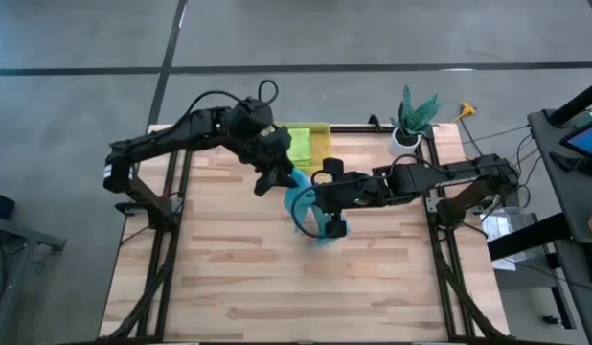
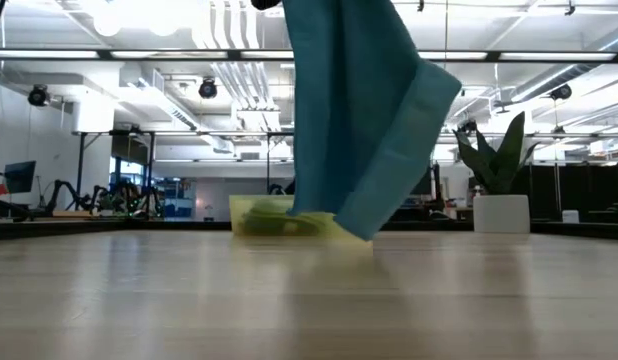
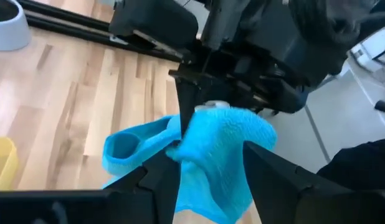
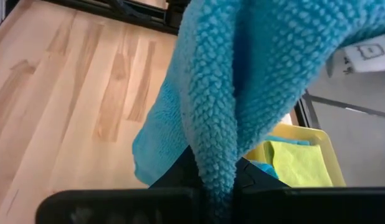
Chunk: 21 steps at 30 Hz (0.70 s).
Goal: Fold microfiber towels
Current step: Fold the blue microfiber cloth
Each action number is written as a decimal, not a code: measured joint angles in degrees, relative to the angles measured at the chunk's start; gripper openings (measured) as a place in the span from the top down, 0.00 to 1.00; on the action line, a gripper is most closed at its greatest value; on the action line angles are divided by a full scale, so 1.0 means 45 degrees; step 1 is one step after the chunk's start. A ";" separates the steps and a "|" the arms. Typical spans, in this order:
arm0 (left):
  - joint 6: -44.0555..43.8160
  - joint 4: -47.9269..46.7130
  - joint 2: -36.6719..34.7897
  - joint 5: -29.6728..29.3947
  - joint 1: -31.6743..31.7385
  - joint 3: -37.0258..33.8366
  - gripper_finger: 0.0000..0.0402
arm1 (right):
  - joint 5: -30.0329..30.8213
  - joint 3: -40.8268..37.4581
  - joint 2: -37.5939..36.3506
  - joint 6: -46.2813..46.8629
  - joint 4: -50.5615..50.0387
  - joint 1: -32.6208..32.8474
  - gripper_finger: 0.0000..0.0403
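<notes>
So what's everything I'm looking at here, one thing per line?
Teal towel: one, turquoise, hanging above the table's middle between both grippers.
Bin: one, yellow see-through plastic, at the table's far edge.
Green towel: one, lime, inside the bin; a bit of teal cloth shows beside it.
Plant: one, green leaves in a white pot, far right corner.
Table: one, light wood with a dark frame.
Left gripper: dark, open, at the teal towel's upper edge.
Right gripper: dark, shut on the teal towel.

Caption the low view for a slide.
Teal towel hangs from above the wooden table, its lower corner in front of the yellow bin.
</notes>
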 joint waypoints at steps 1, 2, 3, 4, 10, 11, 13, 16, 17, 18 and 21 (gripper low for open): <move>-0.0114 0.0125 0.0005 0.0096 0.0075 0.0000 0.61 | 0.0002 0.0000 0.0000 0.0000 0.0000 0.0002 0.98; -0.0206 0.0294 0.0005 0.0145 0.0144 0.0000 0.60 | 0.0005 0.0000 -0.0004 -0.0013 0.0000 0.0002 0.98; -0.0225 0.0451 0.0005 0.0185 0.0214 0.0000 0.59 | 0.0009 0.0000 -0.0005 -0.0092 0.0000 0.0002 0.98; -0.0231 0.0631 0.0005 0.0192 0.0284 0.0000 0.59 | 0.0013 0.0000 -0.0005 -0.0198 0.0005 0.0002 0.98; -0.0573 0.0813 0.0005 0.0757 0.0613 -0.0047 0.57 | 0.0099 0.0000 -0.0005 -0.0423 0.0012 -0.0004 0.98; -0.0577 0.0808 0.0005 0.0894 0.0612 -0.0086 0.57 | 0.0098 0.0000 -0.0005 -0.0423 0.0015 -0.0016 0.98; -0.0577 0.0796 0.0005 0.1017 0.0590 -0.0137 0.57 | 0.0102 0.0000 -0.0005 -0.0374 0.0019 -0.0037 0.98; -0.0591 0.0752 0.0005 0.1237 0.0592 -0.0151 0.57 | 0.0107 0.0000 -0.0005 -0.0312 0.0019 -0.0061 0.98; -0.0594 0.0764 0.0005 0.1374 0.0608 -0.0151 0.57 | 0.0103 0.0000 -0.0005 -0.0296 0.0019 -0.0066 0.98; -0.0608 0.0767 0.0005 0.1568 0.0630 -0.0151 0.57 | 0.0104 0.0000 -0.0005 -0.0277 0.0019 -0.0084 0.98; -0.0858 0.0764 0.0005 0.1778 0.0638 -0.0151 0.57 | 0.0107 0.0000 -0.0005 -0.0256 0.0019 -0.0085 0.98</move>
